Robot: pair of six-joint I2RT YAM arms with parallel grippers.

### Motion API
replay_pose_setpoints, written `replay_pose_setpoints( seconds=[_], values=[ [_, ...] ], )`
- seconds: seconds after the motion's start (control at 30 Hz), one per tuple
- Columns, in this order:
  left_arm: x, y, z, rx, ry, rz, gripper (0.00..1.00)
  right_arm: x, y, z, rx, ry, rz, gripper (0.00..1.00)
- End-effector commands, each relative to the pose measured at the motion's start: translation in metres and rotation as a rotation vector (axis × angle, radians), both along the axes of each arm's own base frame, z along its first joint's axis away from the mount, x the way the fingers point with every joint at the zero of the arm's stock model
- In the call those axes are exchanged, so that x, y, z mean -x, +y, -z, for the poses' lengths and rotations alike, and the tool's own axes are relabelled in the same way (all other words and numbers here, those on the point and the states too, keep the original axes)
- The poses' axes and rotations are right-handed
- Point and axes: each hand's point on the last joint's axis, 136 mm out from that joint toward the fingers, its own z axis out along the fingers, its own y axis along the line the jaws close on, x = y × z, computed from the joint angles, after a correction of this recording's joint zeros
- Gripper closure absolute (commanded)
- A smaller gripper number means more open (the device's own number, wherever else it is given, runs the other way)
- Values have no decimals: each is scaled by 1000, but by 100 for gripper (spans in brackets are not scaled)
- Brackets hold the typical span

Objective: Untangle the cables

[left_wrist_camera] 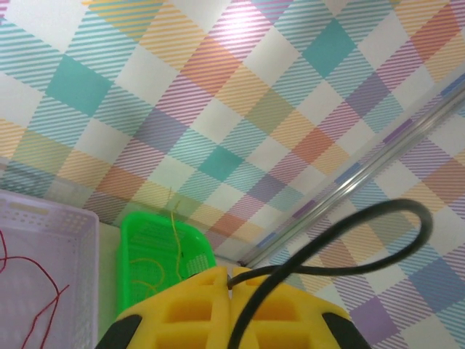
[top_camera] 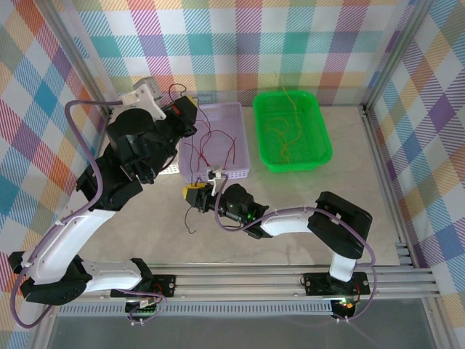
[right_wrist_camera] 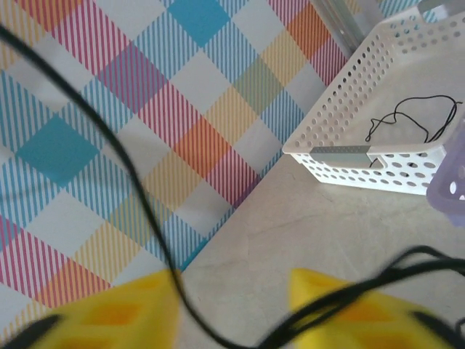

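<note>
Where the left gripper (left_wrist_camera: 229,283) hangs over the far-left corner of the lilac basket (top_camera: 245,149), its yellow fingers are pressed together with no gap. A black cable (left_wrist_camera: 363,212) comes out of the seam between them and loops away to the right, so that cable is pinched. Partly under that arm, just left of the lilac basket, sits a white basket (right_wrist_camera: 341,127) with one black wire (right_wrist_camera: 418,116) lying loose in it, which suggests the black ones are sorted there.

Next along, the right gripper (right_wrist_camera: 232,291) hovers above the table just in front of the lilac basket's near wall. Its fingers stand apart with a clear gap and a black strand (right_wrist_camera: 145,211) runs down across that gap; I cannot tell whether either pad touches it. A thin black tail (top_camera: 190,218) dangles under it toward the tabletop. The lilac basket holds the red cables (top_camera: 207,145), sprawled and crossing one another. Well to the right, the green tray (top_camera: 290,166) holds the orange-yellow cables (top_camera: 287,134).

The step in hand looks like taking a second hold on the black cable so it can be drawn free. To do it well, the right fingers should catch that one strand alone, deep on the pads and clear of the reds. The two grips should then part slowly, watching for any red loop lifting along, before the black one goes to the white basket.
</note>
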Motion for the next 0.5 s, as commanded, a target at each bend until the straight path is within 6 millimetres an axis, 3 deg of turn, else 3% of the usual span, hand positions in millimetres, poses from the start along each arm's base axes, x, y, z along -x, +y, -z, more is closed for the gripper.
replay_pose_setpoints(
  seconds=[0.0, 0.1, 0.47],
  values=[
    [13, 23, -29, 16, -70, -51, 100, 6, -3, -11, -15, 9, -10, 88],
    [15, 34, -36, -29, -86, -90, 100, 14, -10, -3, 22, 19, -35, 100],
    [13, 78, -62, -270, -139, -267, 100, 44, -69, 38, 193, 18, -53, 100]
  ],
)
